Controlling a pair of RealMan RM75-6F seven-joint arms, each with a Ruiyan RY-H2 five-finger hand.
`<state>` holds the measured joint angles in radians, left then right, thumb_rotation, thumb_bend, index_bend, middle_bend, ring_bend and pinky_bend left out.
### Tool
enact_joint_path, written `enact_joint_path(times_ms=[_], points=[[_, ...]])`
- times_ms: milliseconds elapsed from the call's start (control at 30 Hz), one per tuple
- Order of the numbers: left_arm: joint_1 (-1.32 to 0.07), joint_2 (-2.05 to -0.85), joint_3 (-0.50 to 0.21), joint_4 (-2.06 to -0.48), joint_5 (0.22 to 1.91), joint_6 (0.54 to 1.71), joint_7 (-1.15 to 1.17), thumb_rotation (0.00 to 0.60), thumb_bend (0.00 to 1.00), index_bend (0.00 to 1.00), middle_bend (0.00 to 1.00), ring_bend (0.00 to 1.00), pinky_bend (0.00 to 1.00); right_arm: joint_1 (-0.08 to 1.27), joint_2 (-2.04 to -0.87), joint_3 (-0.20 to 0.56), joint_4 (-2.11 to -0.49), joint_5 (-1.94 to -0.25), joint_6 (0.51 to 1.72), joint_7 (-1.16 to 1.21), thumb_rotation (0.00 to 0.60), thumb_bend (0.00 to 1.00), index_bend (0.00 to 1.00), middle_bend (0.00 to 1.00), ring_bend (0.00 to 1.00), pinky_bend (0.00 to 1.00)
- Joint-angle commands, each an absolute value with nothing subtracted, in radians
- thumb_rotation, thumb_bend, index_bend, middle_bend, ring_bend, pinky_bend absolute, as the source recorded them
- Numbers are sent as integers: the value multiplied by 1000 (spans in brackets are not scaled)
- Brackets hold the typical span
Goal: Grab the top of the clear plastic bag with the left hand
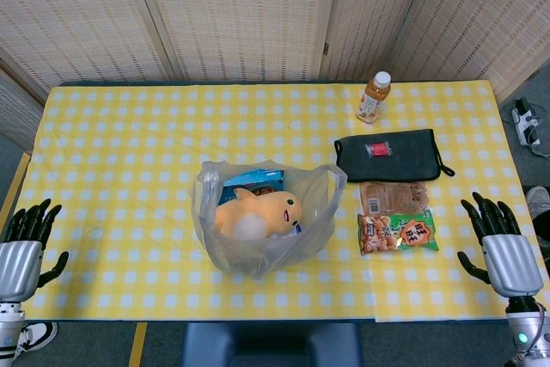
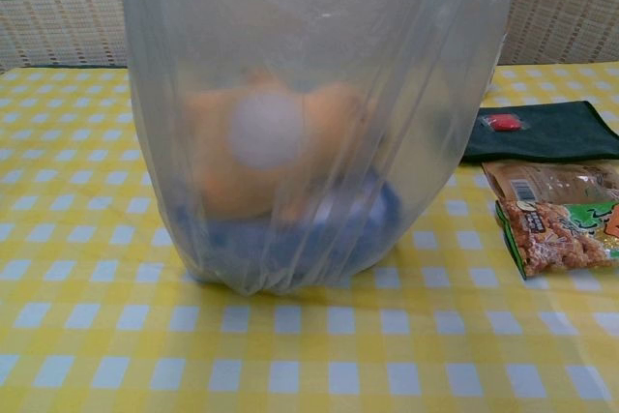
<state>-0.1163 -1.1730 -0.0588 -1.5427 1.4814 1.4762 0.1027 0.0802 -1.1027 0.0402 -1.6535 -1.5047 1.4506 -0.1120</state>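
A clear plastic bag (image 1: 262,221) stands open near the table's front middle, its handles up at both sides. Inside lie a yellow plush toy (image 1: 262,212) and a blue packet (image 1: 251,180). In the chest view the bag (image 2: 319,113) fills the middle, with the toy (image 2: 261,142) blurred behind the plastic. My left hand (image 1: 24,242) hovers at the table's front left corner, fingers spread, holding nothing, far left of the bag. At the front right edge, my right hand (image 1: 503,247) is likewise spread and holds nothing. Neither hand shows in the chest view.
A bottle of orange drink (image 1: 373,97) stands at the back right. A black pouch (image 1: 387,154) carries a small red item (image 1: 378,149). In front of it lie a brown packet (image 1: 394,196) and a green snack packet (image 1: 398,232). The yellow checked cloth (image 1: 120,169) covers the table.
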Motion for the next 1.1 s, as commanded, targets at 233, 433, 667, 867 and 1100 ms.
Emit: enact_joint_path(times_ms=[233, 433, 667, 867, 1100], points=[[-126, -1170, -55, -1547, 1479, 1442, 4, 600, 400, 50, 52, 15, 9, 87, -1115, 37, -1618, -1550, 1469, -77, 600, 327, 0, 0, 0, 0], [-150, -1102, -22, -1622, 1539, 1375, -385, 600, 400, 79, 66, 83, 167, 78, -1111, 33, -1613, -1567, 1492, -56, 600, 328, 0, 0, 0, 0], [-243, -945, 41, -1624, 1792, 1415, -1190, 600, 383, 21, 58, 40, 180, 88, -1116, 24, -1600, -1590, 1480, -36, 600, 328, 0, 0, 0, 0], [-270, -975, 15, -1598, 1841, 1563, -1385, 600, 377, 5, 26, 25, 155, 92, -1115, 8, -1607, -1617, 1474, -23, 600, 327, 0, 0, 0, 0], [-322, -961, 1, -1659, 1852, 1600, -1500, 600, 372, 1, 0, 0, 123, 91, -1100, -6, -1613, -1637, 1475, -2, 600, 327, 0, 0, 0, 0]])
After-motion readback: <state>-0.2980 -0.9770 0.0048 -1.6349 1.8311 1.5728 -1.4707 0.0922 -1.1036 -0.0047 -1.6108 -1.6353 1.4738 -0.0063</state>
